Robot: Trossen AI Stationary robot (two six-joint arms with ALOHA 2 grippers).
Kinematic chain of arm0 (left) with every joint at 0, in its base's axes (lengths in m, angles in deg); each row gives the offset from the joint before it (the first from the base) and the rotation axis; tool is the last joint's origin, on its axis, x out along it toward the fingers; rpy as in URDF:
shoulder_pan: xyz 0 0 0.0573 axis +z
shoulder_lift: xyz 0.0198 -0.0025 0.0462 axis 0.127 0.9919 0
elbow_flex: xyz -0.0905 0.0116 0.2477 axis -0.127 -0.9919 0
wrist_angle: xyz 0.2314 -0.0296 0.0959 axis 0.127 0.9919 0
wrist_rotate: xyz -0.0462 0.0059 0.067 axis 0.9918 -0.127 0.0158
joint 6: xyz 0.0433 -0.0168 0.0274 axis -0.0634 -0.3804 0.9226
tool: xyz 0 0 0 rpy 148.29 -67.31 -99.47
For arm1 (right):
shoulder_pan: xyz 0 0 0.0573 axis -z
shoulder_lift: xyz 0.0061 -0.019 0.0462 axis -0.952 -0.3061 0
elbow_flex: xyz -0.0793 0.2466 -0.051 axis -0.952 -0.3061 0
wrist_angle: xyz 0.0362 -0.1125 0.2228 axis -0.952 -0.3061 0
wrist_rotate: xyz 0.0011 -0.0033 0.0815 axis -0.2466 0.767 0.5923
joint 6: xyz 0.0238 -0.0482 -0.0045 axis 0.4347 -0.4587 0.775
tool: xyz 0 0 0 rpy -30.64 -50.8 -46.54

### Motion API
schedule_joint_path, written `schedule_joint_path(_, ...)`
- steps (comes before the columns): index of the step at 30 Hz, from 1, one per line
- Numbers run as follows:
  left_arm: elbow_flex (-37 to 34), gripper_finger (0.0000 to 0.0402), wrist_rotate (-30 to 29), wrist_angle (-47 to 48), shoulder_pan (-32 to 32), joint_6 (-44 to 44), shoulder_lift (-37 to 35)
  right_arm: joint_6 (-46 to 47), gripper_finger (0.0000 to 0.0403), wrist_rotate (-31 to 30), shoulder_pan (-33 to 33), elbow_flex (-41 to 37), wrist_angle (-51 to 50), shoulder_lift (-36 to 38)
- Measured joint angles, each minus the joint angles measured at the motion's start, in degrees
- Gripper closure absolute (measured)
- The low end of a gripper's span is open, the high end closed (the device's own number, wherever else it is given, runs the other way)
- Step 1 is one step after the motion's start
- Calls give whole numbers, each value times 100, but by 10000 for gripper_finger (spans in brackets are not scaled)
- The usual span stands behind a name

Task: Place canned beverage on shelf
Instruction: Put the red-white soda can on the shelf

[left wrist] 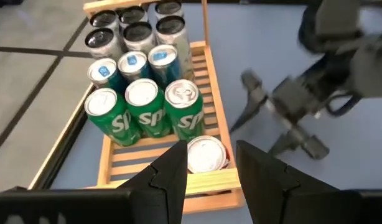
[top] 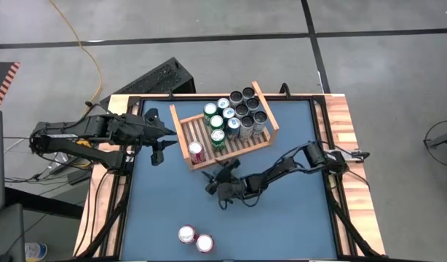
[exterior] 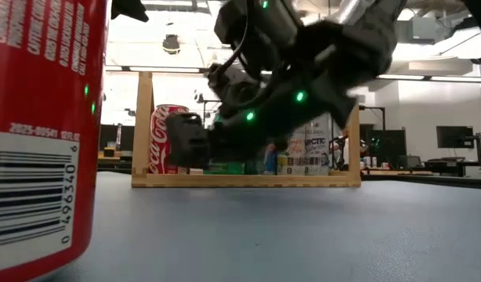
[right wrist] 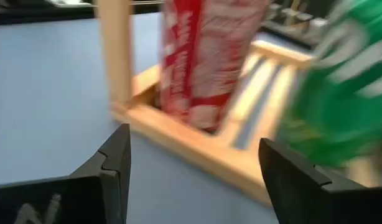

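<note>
Grey concrete floor (top: 209, 22) all round, crossed by dark seams and a yellow cable (top: 84, 45); blue bench (top: 282, 218) in the middle, framed by wooden side strips. Toward the far edge, slightly left of centre, the shelf (top: 181, 135), light-brown and slatted, set at a slant. Packed at its far end with dark-topped cans (top: 245, 103), then blue cans (top: 229, 120), then green cans (top: 215, 125); at the near end, alone by the corner post, one red can (top: 196, 151), upright on the slats. Just in front of the shelf's near board, the right tool (top: 222, 173), fingers spread wide and holding nothing, the red can and the board straight ahead in its wrist view. Right arm stretched low across the bench from the right edge, blocking much of the shelf in the low view. At the left edge, the left tool (top: 159, 145), raised beside the shelf's left end, fingers (left wrist: 172, 177) parted and empty, looking down on the cans. Near the front edge, well apart from the shelf, two more red cans (top: 196, 239) standing close together.
</note>
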Motion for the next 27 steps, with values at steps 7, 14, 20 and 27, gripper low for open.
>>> schedule_joint_path(7, 5, 309, 203, -35, -51, 14, 581, 818, 158, -354, -367, 5, -2175, 1202)
schedule_joint_path(14, 91, 395, 463, -78, -51, -132, 998, -1378, 183, 734, -309, 38, -2244, 2572)
schedule_joint_path(20, 431, 382, 524, -46, -92, -500, 571, -2044, 183, 2893, 551, 1342, -4625, 3071)
schedule_joint_path(27, 483, 378, 516, 17, -95, -1224, -120, -3343, 170, 4340, 1283, 3653, -6846, 2069)
